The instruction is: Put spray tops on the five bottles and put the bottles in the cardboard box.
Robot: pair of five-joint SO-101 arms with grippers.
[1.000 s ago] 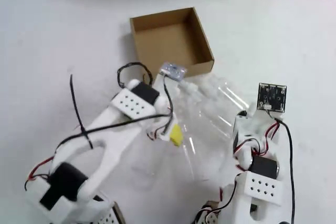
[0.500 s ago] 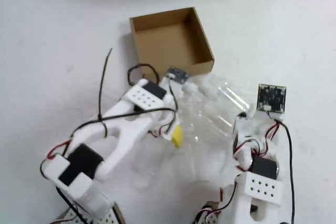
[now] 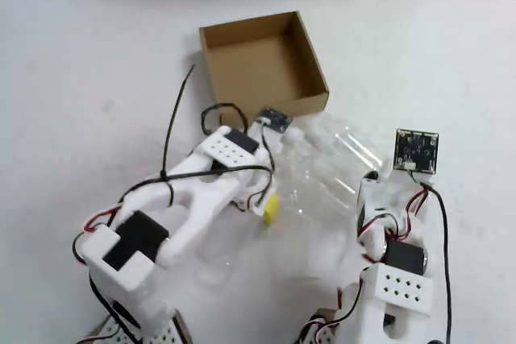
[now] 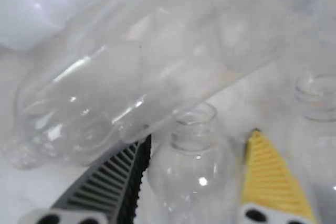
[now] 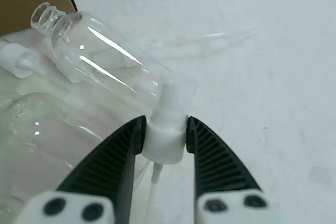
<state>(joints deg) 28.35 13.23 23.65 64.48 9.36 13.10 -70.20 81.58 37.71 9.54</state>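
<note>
A white table (image 3: 419,46) carries everything. The two arms rise from its near edge: the left arm (image 3: 189,199) leans in over a heap of clear bottles (image 3: 322,163), and the right arm (image 3: 395,279) stands just beside the heap.

The left gripper (image 4: 199,137) is spread wide, its black finger (image 4: 118,179) and yellow finger (image 4: 270,177) on either side of an open-necked clear bottle (image 4: 191,182). The black finger lies against the bottle's shoulder. I cannot tell whether the yellow one touches it. Just past this bottle a larger clear bottle (image 4: 142,72) lies on its side across the others.

The right gripper (image 5: 164,124) is closed narrowly on a white spray top (image 5: 165,142), clamping its collar, with the thin dip tube (image 5: 152,182) hanging below. Just behind the top, a capless clear bottle (image 5: 100,59) lies on its side, its threaded neck toward the box corner. A second spray top (image 5: 18,61) lies loose near that bottle's neck.

Farthest back, just beyond the heap, the cardboard box (image 3: 262,66) sits open on the table.
</note>
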